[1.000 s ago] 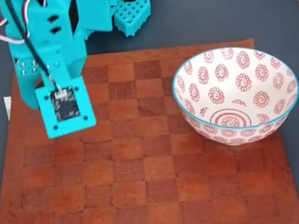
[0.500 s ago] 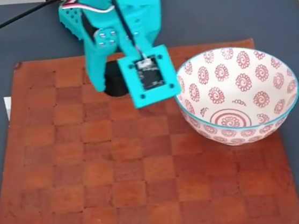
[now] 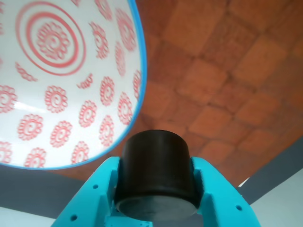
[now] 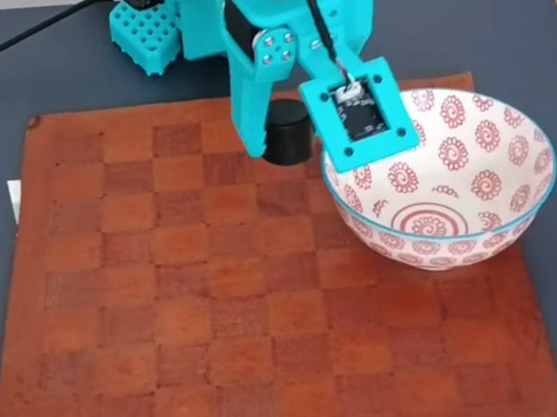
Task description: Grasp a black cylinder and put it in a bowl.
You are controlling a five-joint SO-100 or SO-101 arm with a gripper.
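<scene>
1. Plainly, the teal gripper [image 3: 156, 189] is clamping the black cylinder [image 3: 156, 177] between both fingers, lifted clear of the checkered board [image 4: 219, 306].
2. It is hanging just outside the floral bowl [image 4: 463, 238] — the cylinder could be clipping the teal rim or dropping short if released early.
3. No readable writing is showing — just red swirl medallions.

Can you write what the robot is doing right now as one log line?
phase: carry | end effector: shut on black cylinder | bowl: empty | cylinder beside bowl rim
</scene>
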